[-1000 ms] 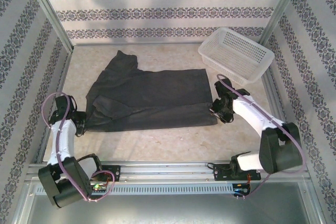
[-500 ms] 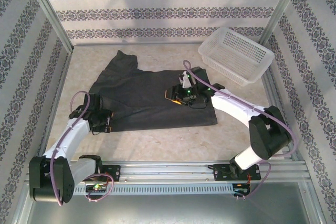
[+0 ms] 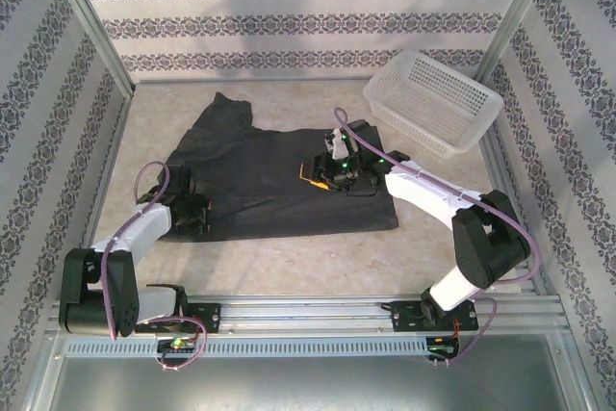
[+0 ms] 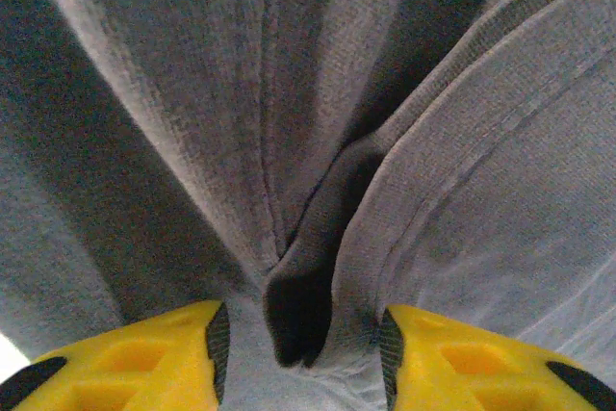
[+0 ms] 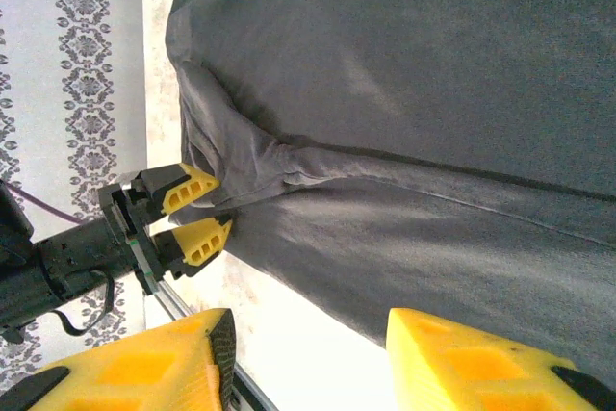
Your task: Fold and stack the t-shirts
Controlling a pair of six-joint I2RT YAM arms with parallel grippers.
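The dark charcoal t-shirt (image 3: 260, 170) lies spread and partly folded across the table. My left gripper (image 3: 199, 217) is at its lower left edge. In the left wrist view its yellow fingers (image 4: 173, 353) stand apart, with a bunched fold of the shirt (image 4: 462, 190) filling the gap of the gripper (image 4: 300, 334). My right gripper (image 3: 313, 177) hangs over the middle of the shirt. It is open (image 5: 308, 334), with nothing between its fingers, and it looks across the shirt (image 5: 433, 93) at the left gripper (image 5: 197, 214), which straddles the cloth's edge.
A white lattice basket (image 3: 433, 98) stands at the back right, clear of the shirt. Bare table (image 3: 318, 257) runs between the shirt's near edge and the metal rail (image 3: 308, 310). Patterned walls close in the left, back and right sides.
The left gripper has come in from the left onto the shirt's lower left edge. The right gripper has swung from the shirt's right edge to over its middle.
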